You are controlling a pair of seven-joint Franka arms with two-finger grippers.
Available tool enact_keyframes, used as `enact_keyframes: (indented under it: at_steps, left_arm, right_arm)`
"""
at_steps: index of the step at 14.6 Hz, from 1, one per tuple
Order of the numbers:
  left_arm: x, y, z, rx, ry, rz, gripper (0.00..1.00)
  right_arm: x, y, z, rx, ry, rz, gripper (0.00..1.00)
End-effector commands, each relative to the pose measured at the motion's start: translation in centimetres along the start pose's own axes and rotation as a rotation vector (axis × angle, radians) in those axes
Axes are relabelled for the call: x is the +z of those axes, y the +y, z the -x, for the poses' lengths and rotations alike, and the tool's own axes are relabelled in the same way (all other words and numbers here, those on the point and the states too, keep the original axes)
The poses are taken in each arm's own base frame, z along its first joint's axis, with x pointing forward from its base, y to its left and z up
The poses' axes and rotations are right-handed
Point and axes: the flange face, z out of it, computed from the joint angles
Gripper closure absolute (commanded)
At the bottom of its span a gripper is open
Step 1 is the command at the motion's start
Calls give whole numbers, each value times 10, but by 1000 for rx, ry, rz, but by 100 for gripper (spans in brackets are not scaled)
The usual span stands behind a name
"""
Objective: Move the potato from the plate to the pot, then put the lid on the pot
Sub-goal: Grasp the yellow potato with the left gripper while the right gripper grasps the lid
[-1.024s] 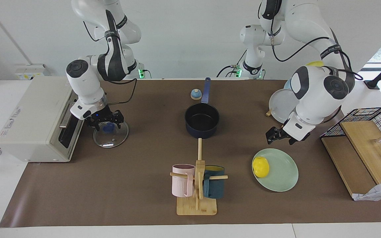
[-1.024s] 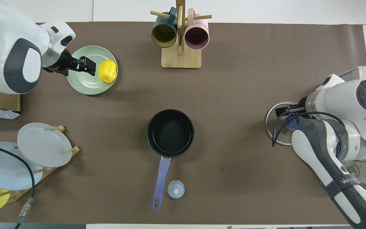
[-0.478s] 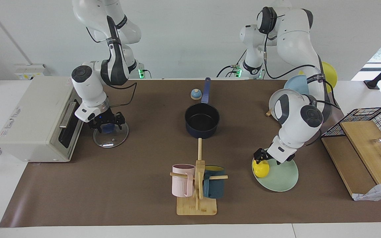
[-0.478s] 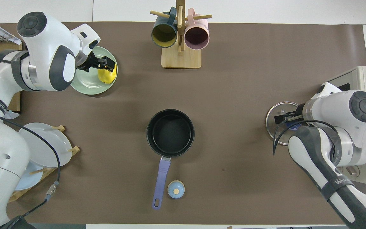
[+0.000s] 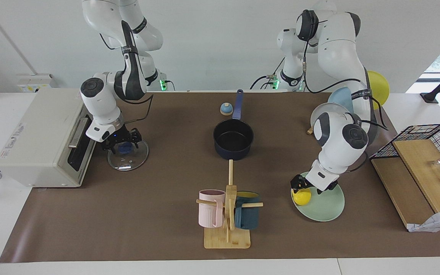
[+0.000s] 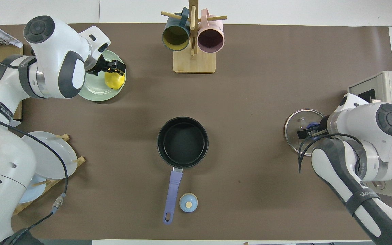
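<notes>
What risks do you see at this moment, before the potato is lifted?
The left end effector is open at the potato, which lies near the edge of the plate; a poor grip may roll it off. The right end effector, open at the lid knob, may slip and push the lid.

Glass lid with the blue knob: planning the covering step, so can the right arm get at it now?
Probably yes: the right gripper is open around the knob of the glass lid, nothing between them.
</notes>
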Motion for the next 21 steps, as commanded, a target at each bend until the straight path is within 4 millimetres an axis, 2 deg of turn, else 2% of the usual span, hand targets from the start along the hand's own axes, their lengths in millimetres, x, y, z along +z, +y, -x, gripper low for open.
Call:
enact_keyframes:
  at_steps: [1,3,4,5,6,7,9,10,11,12,13,14,15,16,17,18,19,21]
  left_arm:
    - [8,0,2,-13,20,-3,0]
    - [11,1,3,-12,29,-3,4]
    - [12,2,5,-11,28,-4,5]
    - [14,6,7,-5,20,-4,10]
    - [14,5,8,-6,12,-5,20]
    - [13,4,7,-7,6,-6,43]
    - [7,0,7,-11,-27,-9,100]
    - [-3,-3,4,-5,-34,-11,100]
    - [-5,-4,5,-13,-66,-8,100]
    - [-19,-4,4,-20,-74,-1,100]
    - [-46,2,4,-25,-69,19,100]
    - [-87,4,9,-47,-45,65,100]
    - [-127,8,21,-87,-36,95,100]
    - [-155,15,34,-149,-49,98,100]
    - [-185,27,49,-192,-59,103,100]
    - [-205,41,65,-213,-81,103,100]
    - [-217,61,85,-220,-102,99,100]
    - [-218,114,133,-267,-128,91,100]
  right_arm:
    - [-3,4,10,-16,17,3,0]
    - [-3,3,10,-17,15,2,1]
    - [-3,4,10,-14,15,2,5]
    - [-3,3,10,-16,14,1,10]
    - [-2,3,10,-17,13,1,14]
    - [-2,3,10,-16,11,0,19]
    - [-3,3,10,-16,13,1,25]
    - [-4,2,9,-17,14,1,27]
    - [-5,3,8,-16,15,2,30]
    - [-7,3,7,-17,17,2,36]
    - [-10,3,3,-19,17,2,41]
    - [-16,2,-3,-23,4,-2,45]
    - [-27,3,-11,-22,-9,-7,49]
    - [-43,4,-20,-24,-21,-11,56]
    - [-59,5,-28,-26,-37,-16,57]
    - [-78,5,-35,-28,-54,-22,59]
    - [-98,2,-43,-35,-64,-25,61]
    - [-138,-8,-52,-53,-78,-33,73]
